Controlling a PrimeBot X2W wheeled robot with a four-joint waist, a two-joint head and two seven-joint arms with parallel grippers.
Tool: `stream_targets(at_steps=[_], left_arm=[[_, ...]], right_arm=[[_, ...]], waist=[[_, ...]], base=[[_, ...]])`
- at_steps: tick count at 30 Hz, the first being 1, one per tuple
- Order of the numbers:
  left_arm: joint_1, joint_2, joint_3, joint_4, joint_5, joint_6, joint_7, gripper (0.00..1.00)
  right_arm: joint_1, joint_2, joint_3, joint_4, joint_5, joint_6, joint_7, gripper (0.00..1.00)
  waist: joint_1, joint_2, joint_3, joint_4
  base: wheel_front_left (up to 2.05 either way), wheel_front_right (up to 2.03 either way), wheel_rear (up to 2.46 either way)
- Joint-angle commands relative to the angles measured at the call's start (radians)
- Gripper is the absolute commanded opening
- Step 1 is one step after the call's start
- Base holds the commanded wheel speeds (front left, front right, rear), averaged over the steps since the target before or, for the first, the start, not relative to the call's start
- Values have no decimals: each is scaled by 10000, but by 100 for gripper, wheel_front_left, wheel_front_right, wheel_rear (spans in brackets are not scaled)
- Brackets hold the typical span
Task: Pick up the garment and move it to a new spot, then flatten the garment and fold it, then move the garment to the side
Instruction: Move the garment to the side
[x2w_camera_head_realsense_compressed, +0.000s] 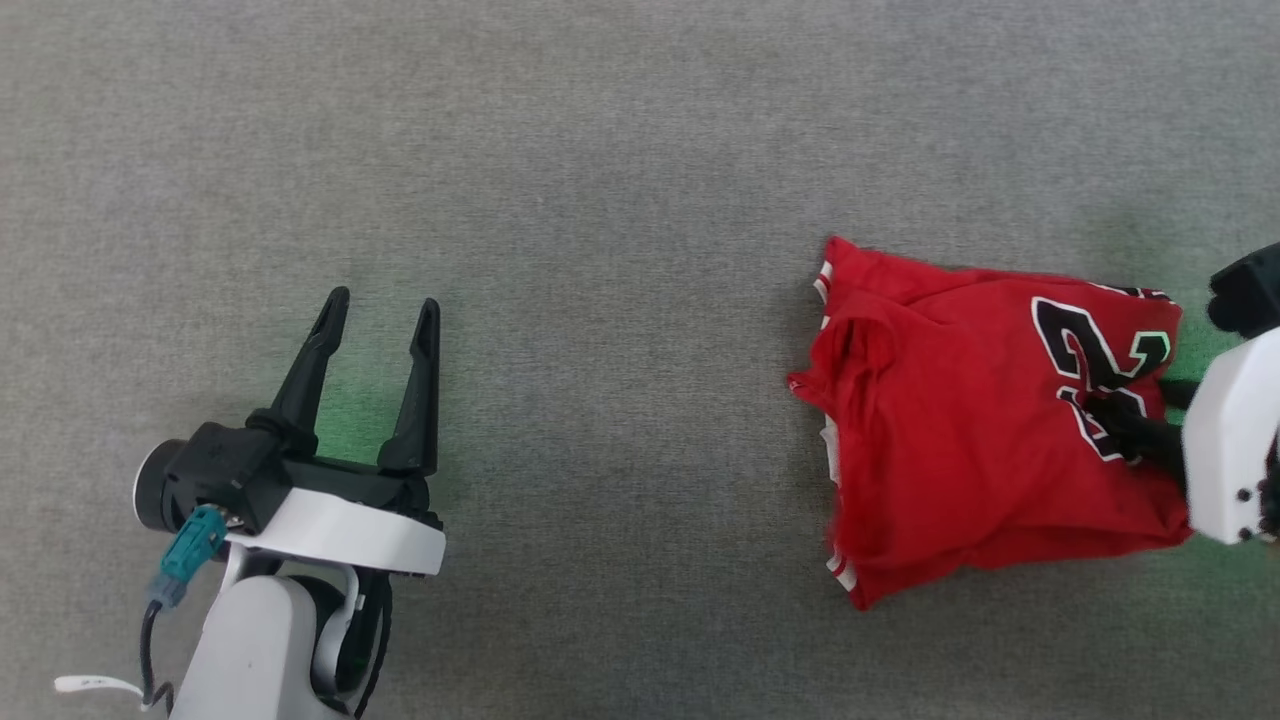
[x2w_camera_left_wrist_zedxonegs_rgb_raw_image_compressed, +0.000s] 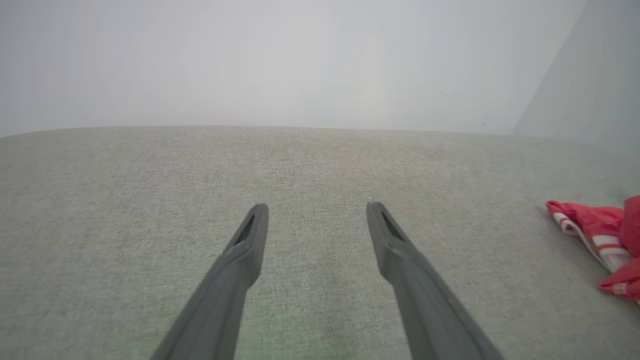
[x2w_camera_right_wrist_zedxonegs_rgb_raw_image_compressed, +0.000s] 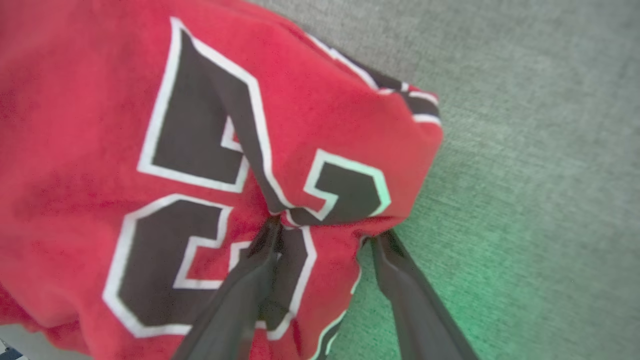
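The garment (x2w_camera_head_realsense_compressed: 940, 420) is a red jersey with black white-outlined numbers, lying roughly folded on the grey cloth surface at the right. Its striped trim (x2w_camera_left_wrist_zedxonegs_rgb_raw_image_compressed: 600, 240) shows at the right edge of the left wrist view. My right gripper (x2w_camera_head_realsense_compressed: 1130, 398) reaches in from the right edge over the numbers. In the right wrist view its fingers (x2w_camera_right_wrist_zedxonegs_rgb_raw_image_compressed: 326, 232) stand apart, astride a bunched fold at the edge of the garment (x2w_camera_right_wrist_zedxonegs_rgb_raw_image_compressed: 100, 100), with one finger lying on the fabric. My left gripper (x2w_camera_head_realsense_compressed: 385, 300) rests at the lower left, open and empty (x2w_camera_left_wrist_zedxonegs_rgb_raw_image_compressed: 315, 207), well away from the garment.
A grey fabric surface (x2w_camera_head_realsense_compressed: 620, 150) spreads across the whole head view. In the left wrist view it ends at a far edge (x2w_camera_left_wrist_zedxonegs_rgb_raw_image_compressed: 300, 127) with a pale wall behind. A green glow tints the cloth beside each gripper.
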Motion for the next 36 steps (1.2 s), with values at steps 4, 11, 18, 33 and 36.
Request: stream_targets(at_steps=[4,11,18,33,36], left_arm=[[-162,108,-93,39,-21,11,-49,100],[-237,371,-291,14,24,11,-47,100],[-591,799,-650,-135,85,11,-47,100],[-3933,2402,-2285,-443,29,11,-47,100],[-4938,2534,-2746,-429,-11,11,-47,100]], right_arm=[[583,470,318,517,-47,-46,-343,0],[662,441,-562,144,-57,-48,-1494,0],[1012,422,-1929,-187,-2,-17,-2488,0],[-841,-490,-3681,2338,-473,-11,-4398,0],[-1668,-706,-3687,3405,-632,-11,-5022,0]], waist=[[0,-1,-100,-219],[0,-1,-258,-850],[0,-1,-86,-1712],[0,-1,1671,-2866],[0,-1,2053,-2889]], base=[[0,0,0],[0,0,0],[0,0,0],[0,0,0],[0,0,0]])
